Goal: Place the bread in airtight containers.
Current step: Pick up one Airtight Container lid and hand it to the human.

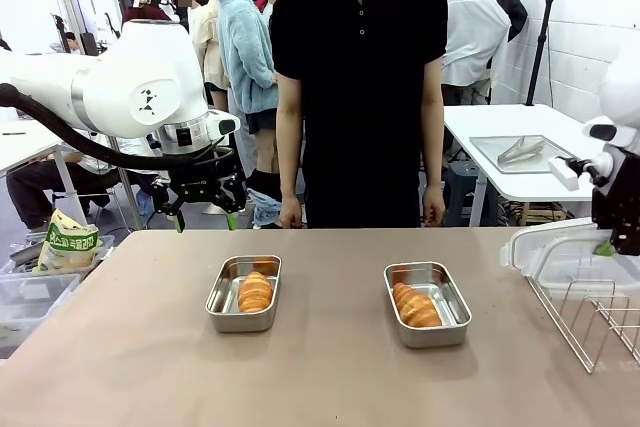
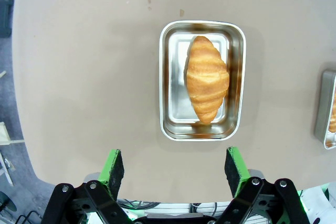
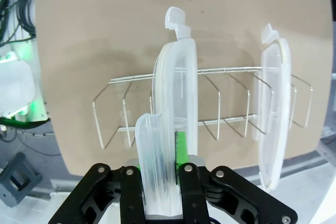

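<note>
— On the tan bench [image 1: 330, 377], where's the bread?
— One ridged golden croissant [image 1: 255, 292] lies in the left steel tub [image 1: 222, 297], a second croissant [image 1: 416, 305] in the right tub [image 1: 447, 292]. Both tubs have rounded corners.
— And the claws?
— The left claw [image 2: 176, 166] hangs spread wide, gripping nothing. The right claw [image 3: 165, 153] pinches a translucent plastic lid [image 3: 176, 87] standing in the wire rack [image 3: 226, 69], far right.

Left hand [image 2: 176, 165] raised, fingers [image 2: 114, 166] wide apart (pointing down), right hand [image 3: 164, 150] pinching a lid [image 3: 176, 85]
</note>
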You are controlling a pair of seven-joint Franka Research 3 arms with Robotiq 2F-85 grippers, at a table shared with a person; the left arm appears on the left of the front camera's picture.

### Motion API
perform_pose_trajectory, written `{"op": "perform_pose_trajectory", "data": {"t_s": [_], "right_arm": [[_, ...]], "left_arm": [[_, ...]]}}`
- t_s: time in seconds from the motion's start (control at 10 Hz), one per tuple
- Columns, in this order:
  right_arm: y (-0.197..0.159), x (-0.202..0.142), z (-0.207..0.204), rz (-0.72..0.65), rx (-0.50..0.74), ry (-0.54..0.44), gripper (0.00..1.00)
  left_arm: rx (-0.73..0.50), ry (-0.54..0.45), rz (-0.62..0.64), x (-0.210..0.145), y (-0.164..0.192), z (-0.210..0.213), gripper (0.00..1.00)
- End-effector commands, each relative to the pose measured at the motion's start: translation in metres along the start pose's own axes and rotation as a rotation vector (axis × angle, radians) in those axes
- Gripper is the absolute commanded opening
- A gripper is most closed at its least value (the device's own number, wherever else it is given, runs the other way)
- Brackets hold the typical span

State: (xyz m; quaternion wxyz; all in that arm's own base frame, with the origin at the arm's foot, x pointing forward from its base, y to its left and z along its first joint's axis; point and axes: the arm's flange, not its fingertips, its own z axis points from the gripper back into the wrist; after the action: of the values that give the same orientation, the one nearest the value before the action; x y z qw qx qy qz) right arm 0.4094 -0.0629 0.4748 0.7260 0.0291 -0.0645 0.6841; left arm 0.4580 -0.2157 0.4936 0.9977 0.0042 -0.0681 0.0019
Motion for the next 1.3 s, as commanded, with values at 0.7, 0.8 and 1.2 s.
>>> {"op": "perform_pose_trajectory", "data": {"t_s": [0.7, 0.8, 1.2], "right_arm": [[0.023, 0.024, 0.08, 0.031, 0.045, 0.05, 0.0], [0.023, 0.031, 0.089, 0.043, 0.027, 0.057, 0.0], [0.024, 0.081, 0.117, 0.211, -0.066, 0.059, 0.0]], "left_arm": [[0.001, -0.003, 0.001, 0.0, 0.001, 0.001, 1.0], [0.001, -0.003, 0.001, 0.0, 0.001, 0.001, 1.0], [0.001, -0.003, 0.001, 0.0, 0.001, 0.001, 1.0]]}}
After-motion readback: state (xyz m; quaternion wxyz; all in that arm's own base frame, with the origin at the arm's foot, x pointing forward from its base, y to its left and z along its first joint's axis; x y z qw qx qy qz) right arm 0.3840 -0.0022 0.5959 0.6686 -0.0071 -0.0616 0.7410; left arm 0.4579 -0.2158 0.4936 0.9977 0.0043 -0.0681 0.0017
